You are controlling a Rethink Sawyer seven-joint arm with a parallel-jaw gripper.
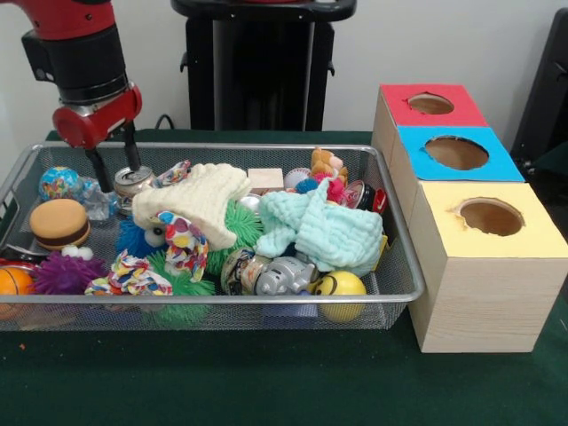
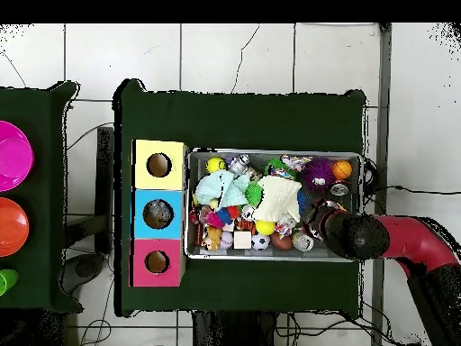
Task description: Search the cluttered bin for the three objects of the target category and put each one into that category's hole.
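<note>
The silver wire-mesh bin holds several toys and cloths; it also shows in the overhead view. My gripper is open and lowered into the bin's far left corner. A crinkly clear plastic bottle lies just beside its left finger. A crushed metal can sits under the right finger. I cannot pick out any other clear bottles among the clutter. The blue-topped hole is in the middle box to the right of the bin, and shows in the overhead view. The arm hides the gripper from above.
The red-topped hole and the yellow-topped hole flank the blue one. In the bin lie a cream cloth, a mint cloth, a silver toy animal, a burger toy and a yellow ball.
</note>
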